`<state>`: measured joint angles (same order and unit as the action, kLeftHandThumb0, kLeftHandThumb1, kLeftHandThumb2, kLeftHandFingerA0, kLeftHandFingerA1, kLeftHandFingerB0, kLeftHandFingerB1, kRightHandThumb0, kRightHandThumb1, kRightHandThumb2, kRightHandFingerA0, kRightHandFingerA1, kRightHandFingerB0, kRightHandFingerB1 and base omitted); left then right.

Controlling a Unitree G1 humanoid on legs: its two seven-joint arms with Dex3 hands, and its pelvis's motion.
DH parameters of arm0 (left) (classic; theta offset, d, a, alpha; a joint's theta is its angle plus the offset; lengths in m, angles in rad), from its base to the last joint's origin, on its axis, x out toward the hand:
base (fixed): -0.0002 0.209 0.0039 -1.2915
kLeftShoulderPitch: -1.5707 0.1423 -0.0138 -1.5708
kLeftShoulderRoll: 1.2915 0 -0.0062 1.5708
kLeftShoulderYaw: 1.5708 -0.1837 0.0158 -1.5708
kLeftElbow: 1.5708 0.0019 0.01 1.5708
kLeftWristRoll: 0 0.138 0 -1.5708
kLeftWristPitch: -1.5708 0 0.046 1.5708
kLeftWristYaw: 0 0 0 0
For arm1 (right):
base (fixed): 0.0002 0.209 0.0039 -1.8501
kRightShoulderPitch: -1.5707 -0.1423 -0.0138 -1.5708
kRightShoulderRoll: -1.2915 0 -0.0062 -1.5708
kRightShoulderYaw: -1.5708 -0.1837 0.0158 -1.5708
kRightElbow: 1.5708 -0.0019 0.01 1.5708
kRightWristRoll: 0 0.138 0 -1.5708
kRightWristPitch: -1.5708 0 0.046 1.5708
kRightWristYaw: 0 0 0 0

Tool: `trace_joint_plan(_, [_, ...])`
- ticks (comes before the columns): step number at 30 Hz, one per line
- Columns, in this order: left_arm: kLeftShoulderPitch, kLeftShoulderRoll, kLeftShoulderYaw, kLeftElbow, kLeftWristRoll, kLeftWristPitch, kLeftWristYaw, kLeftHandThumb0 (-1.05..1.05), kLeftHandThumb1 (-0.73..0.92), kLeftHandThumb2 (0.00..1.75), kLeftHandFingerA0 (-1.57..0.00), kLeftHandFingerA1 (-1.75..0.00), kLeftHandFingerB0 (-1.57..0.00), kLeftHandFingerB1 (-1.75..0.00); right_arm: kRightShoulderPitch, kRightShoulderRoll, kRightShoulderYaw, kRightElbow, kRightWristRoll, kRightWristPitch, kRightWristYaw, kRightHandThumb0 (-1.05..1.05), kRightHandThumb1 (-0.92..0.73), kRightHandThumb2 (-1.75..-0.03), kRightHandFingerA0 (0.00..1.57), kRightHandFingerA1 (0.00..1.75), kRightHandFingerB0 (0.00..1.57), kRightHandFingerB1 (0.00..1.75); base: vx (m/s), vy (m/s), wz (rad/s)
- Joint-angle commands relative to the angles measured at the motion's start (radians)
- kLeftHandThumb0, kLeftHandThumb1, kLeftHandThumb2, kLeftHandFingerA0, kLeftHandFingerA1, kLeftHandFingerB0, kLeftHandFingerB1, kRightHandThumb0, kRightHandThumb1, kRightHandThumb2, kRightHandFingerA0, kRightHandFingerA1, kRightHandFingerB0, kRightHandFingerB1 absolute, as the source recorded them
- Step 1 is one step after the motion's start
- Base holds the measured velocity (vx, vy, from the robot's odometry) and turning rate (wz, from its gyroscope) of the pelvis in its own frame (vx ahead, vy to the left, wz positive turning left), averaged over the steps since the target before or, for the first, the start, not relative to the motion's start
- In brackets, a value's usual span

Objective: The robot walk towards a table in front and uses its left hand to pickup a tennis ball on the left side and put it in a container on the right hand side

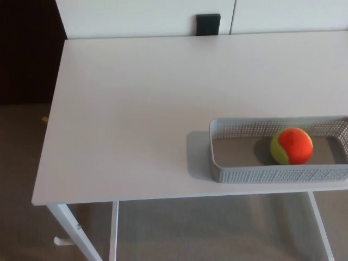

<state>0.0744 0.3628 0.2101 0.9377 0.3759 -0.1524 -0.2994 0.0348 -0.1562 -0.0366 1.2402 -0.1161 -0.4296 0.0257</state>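
White table (136, 109), orange-and-yellow tennis ball (292, 145) inside grey perforated container (255, 174)

Head view. You see no part of the robot's body here: the left hand and the right hand are both not in view, the arms likewise.

White table (136, 109) on thin white legs (68, 225) stands on brown carpet floor (22, 163), with a grey perforated container (272, 174) resting directly on its top near the front edge, right side, cut off by the picture's border.
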Motion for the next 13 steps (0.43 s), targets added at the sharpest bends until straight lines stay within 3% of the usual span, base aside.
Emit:
trace_joint_plan(1, [-0.037, -0.01, -0.069, 0.112, -0.032, -0.085, 0.03, -0.05, 0.01, 0.6, -0.43, -0.63, -0.43, -0.59, 0.024, 0.005, 0.021, 0.002, -0.02, 0.013, -0.032, -0.72, -0.64, -0.45, 0.06, 1.36, 0.0, 0.71, 0.0, 0.0, 0.0])
trace_joint_plan(2, [0.006, 0.01, -0.139, 0.092, 0.037, -0.13, 0.08, -0.14, 0.07, 0.42, -0.51, -0.54, -0.56, -0.46, 0.039, -0.002, 0.019, -0.001, -0.015, 0.003, -0.028, -0.71, -0.63, -0.44, 0.08, 1.37, 0.0, 0.71, 0.0, 0.0, 0.0])
trace_joint_plan(6, [0.035, 0.043, -0.205, 0.073, 0.034, -0.168, 0.107, -0.17, 0.08, 0.43, -0.51, -0.53, -0.56, -0.46, 0.051, -0.008, 0.017, -0.016, -0.009, -0.005, -0.024, -0.72, -0.65, -0.44, 0.13, 1.43, 0.0, 0.75, 0.0, 0.0, 0.0])
trace_joint_plan(7, [0.036, 0.048, -0.215, 0.069, 0.028, -0.172, 0.11, -0.17, 0.07, 0.42, -0.52, -0.54, -0.57, -0.46, 0.049, -0.011, 0.018, -0.02, -0.009, -0.005, -0.022, -0.69, -0.6, -0.5, 0.02, 1.52, 0.0, 0.65, 0.0, 0.0, 0.0])
trace_joint_plan(8, [0.033, 0.05, -0.221, 0.066, 0.021, -0.175, 0.11, -0.17, 0.07, 0.42, -0.52, -0.54, -0.57, -0.46, 0.045, -0.013, 0.016, -0.022, -0.008, -0.005, -0.02, -0.69, -0.6, -0.5, 0.02, 1.52, 0.0, 0.65, 0.0, 0.0, 0.0])
trace_joint_plan(9, [0.033, 0.054, -0.227, 0.056, 0.014, -0.172, 0.107, -0.18, 0.07, 0.43, -0.52, -0.53, -0.57, -0.46, 0.042, -0.015, 0.017, -0.023, -0.008, -0.004, -0.02, -0.68, -0.64, -0.44, 0.09, 1.39, 0.0, 0.7, 0.0, 0.0, 0.0])
trace_joint_plan(13, [0.024, 0.056, -0.23, 0.055, -0.02, -0.176, 0.088, -0.13, 0.08, 0.42, -0.5, -0.55, -0.56, -0.46, 0.037, -0.02, 0.02, -0.031, -0.014, -0.003, -0.031, -0.7, -0.63, -0.48, 0.12, 1.4, 0.0, 0.71, 0.0, 0.0, 0.0])
